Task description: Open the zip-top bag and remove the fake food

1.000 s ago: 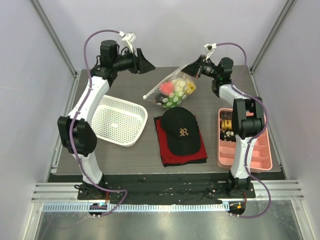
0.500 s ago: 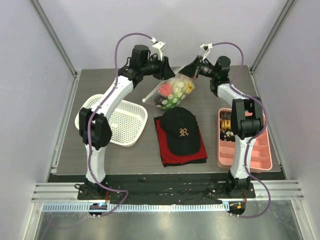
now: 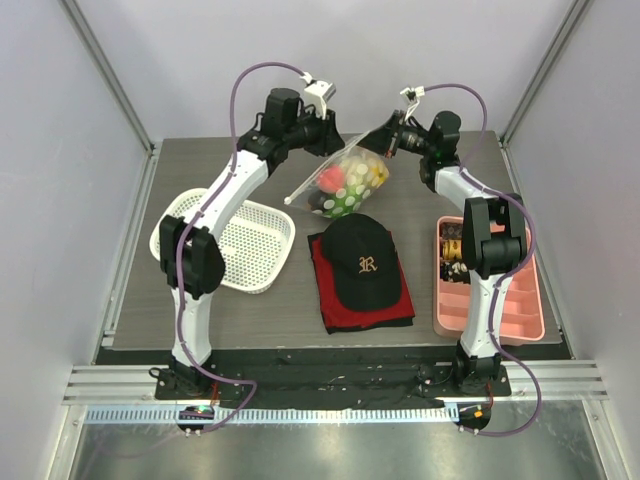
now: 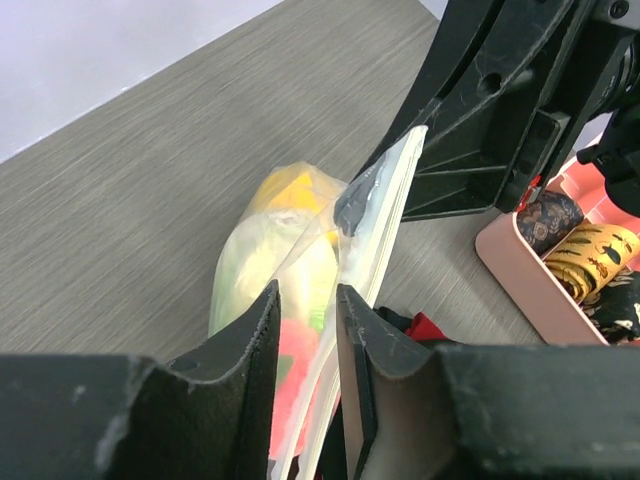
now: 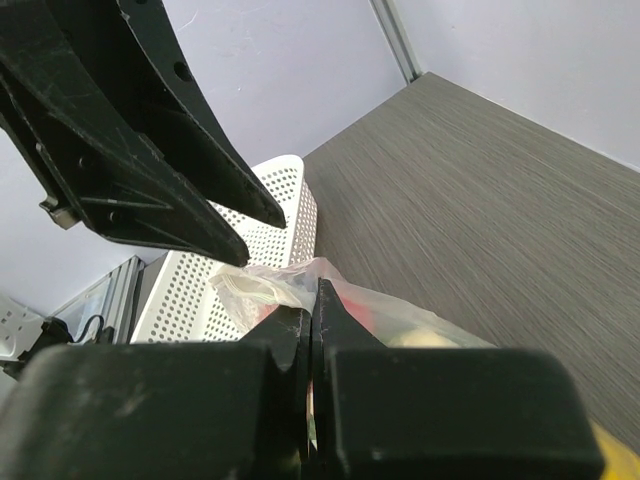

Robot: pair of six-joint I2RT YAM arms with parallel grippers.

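Left gripper (image 4: 308, 293) reached, narrowing just short of zip-top bag (image 3: 351, 180); right gripper (image 5: 313, 296) pinches its edge shut.

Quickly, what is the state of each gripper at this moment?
Left gripper: narrowly open, jaws just short of the zip-top bag edge.
Right gripper: closed, holding the zip-top bag.

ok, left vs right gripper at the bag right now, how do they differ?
The right gripper is shut, pinching a corner of the zip-top bag. The left gripper has its jaws slightly apart, with nothing between them. In the top view, right reaches in from the right and left from the left. Both sit at the bag's raised zip edge, facing each other.
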